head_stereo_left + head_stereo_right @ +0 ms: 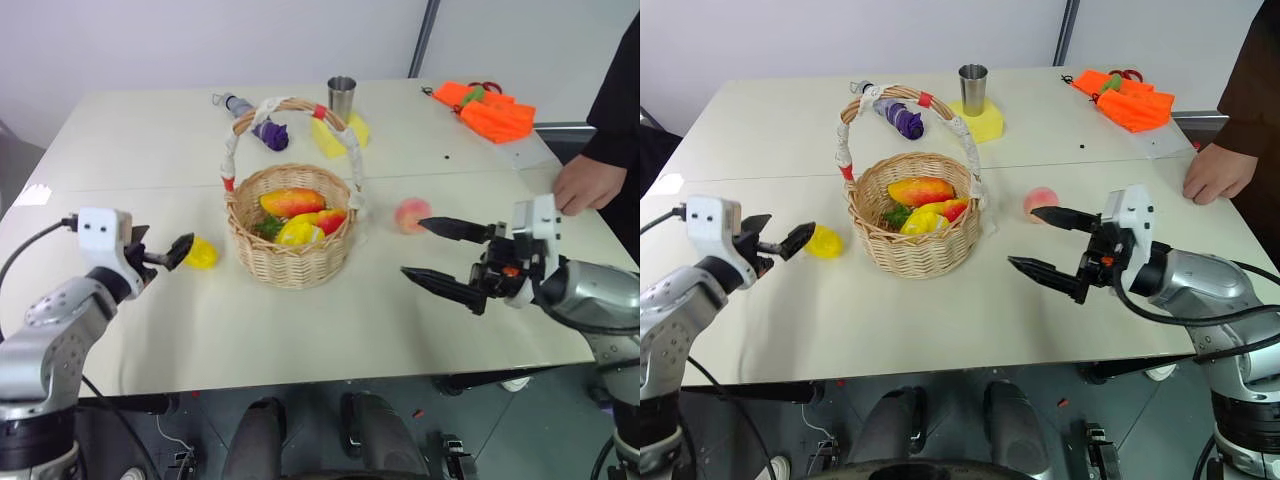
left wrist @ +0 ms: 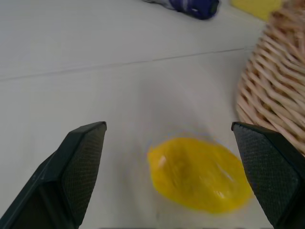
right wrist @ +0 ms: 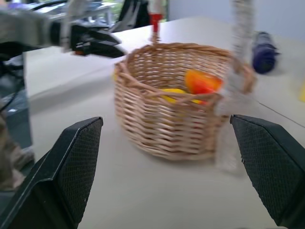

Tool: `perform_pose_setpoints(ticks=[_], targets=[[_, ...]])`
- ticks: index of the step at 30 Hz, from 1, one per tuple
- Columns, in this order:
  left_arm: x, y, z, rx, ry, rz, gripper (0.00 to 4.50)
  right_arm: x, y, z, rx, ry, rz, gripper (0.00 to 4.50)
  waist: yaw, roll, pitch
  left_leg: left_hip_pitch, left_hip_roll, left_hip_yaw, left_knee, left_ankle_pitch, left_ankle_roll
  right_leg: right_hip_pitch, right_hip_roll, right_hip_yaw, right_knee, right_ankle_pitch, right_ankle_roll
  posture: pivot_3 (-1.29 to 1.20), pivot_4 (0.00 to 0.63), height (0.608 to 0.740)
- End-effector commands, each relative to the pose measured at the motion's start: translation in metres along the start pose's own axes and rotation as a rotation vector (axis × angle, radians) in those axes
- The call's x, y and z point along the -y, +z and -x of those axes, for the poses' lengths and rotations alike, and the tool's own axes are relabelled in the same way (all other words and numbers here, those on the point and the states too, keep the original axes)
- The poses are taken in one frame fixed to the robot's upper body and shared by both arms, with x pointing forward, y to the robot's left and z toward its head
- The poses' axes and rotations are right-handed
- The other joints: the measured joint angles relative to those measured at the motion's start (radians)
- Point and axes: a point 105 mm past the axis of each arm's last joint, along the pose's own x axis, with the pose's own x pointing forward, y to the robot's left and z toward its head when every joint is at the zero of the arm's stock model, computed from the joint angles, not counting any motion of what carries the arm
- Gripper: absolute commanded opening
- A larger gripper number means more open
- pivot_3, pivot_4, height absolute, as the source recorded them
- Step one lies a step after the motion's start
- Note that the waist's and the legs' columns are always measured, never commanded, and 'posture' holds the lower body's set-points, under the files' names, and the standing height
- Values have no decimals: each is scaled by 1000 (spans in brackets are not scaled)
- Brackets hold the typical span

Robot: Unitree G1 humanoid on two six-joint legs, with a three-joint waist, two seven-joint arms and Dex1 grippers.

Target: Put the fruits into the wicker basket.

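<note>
The wicker basket [image 1: 290,262] stands mid-table with several fruits inside. A yellow lemon [image 1: 202,253] lies on the table just left of it. My left gripper [image 1: 168,256] is open and points at the lemon; in the left wrist view the lemon [image 2: 198,174] sits between and just ahead of the two fingers, untouched. A pinkish peach [image 1: 410,214] lies right of the basket. My right gripper [image 1: 413,247] is open and empty, pointing left toward the basket [image 3: 167,119], with its fingers high above the table.
At the back stand a metal cup [image 1: 342,97] on a pale yellow block [image 1: 356,131] and a purple bundle [image 1: 270,132]. Orange cloth [image 1: 490,112] lies at the far right corner. A person's hand [image 1: 585,185] rests on the table's right edge.
</note>
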Motion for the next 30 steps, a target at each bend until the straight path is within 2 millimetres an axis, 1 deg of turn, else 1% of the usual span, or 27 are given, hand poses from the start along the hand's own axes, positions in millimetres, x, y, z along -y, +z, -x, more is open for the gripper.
perform_pose_setpoints(ticks=[1, 2, 4, 6, 10, 13, 16, 17, 20, 23, 25, 26, 27, 30], targets=[[14, 17, -9, 22, 112, 66, 4500, -8, 14, -6, 34, 40, 39, 4461, 1, 0, 0, 0, 0, 0, 1, 0, 0, 0, 0, 0, 0, 1, 1, 0, 150, 740], [19, 19, -12, 25, 138, 79, 4500, -8, 15, -7, 34, 48, 41, 4461, 1, -1, 0, 0, 0, 0, 1, 0, 0, 0, 0, 0, 0, 2, 4, 0, 150, 740], [29, 17, -14, -13, 187, 111, 4500, -10, 19, -9, 32, 72, 55, 4461, 2, -2, 0, -1, -1, -1, 1, 0, 0, 1, 0, 0, 0, 4, 5, 0, 150, 740], [28, 11, -13, -59, 248, 124, 4500, -12, 25, -10, 39, 93, 72, 4461, -2, -2, 1, -1, -1, -1, 1, 0, 0, 1, 0, 0, 0, 5, 6, 0, 150, 740], [35, 3, -12, -133, 262, 162, 4500, -13, 35, -13, 59, 121, 96, 4461, -3, -2, 1, 1, -1, -2, 1, 0, 0, 0, 1, 0, 3, 5, 6, 0, 150, 740], [39, -3, -11, -194, 266, 169, 4500, -14, 36, -14, 59, 129, 101, 4461, 0, -2, 1, 1, -1, -3, 1, 0, 0, 0, 1, -1, 3, 5, 6, 0, 150, 740], [41, -9, -11, -252, 294, 169, 4500, -15, 32, -14, 48, 137, 103, 4461, 1, -2, 1, 0, -2, -2, 1, 0, 0, 0, 1, -1, 3, 5, 6, 0, 150, 740], [41, -11, -11, -264, 300, 174, 4500, -16, 32, -15, 46, 139, 103, 4461, 1, -2, 1, 0, -2, -2, 1, 0, 0, 0, 0, -1, 2, 5, 6, 0, 150, 740], [38, -24, -10, -339, 343, 168, 4500, -17, 32, -15, 51, 139, 104, 4461, 1, -2, 1, 0, -2, -2, 1, 0, 0, 0, 0, -1, 2, 5, 6, 0, 150, 740], [38, -28, -11, -364, 353, 162, 4500, -17, 31, -15, 53, 137, 105, 4461, -1, -3, 1, 0, -2, -3, 1, 0, 0, 0, 0, -1, 3, 6, 4, 0, 150, 740], [37, -33, -11, -391, 373, 191, 4500, -18, 31, -16, 53, 137, 107, 4461, 1, -2, 1, 0, -2, -3, 1, 0, 0, 0, 0, -1, 3, 6, 4, 0, 150, 740], [36, -35, -11, -396, 384, 193, 3973, -18, 30, -17, 53, 137, 107, 4500, 1, -3, 1, 0, -2, -3, 1, 0, 0, 0, 0, -1, 3, 6, 4, 0, 150, 740], [35, -34, -11, -393, 392, 190, 3721, -19, 30, -17, 53, 136, 108, 4500, 1, -3, 1, 0, -2, -2, 1, 0, 0, 0, 0, -1, 2, 6, 4, 0, 150, 740], [29, -26, -11, -352, 408, 161, 2211, -20, 29, -19, 51, 136, 111, 4500, 0, -3, 1, 0, -2, -3, 1, 0, 0, 0, 0, -1, 2, 6, 4, 0, 150, 740]])
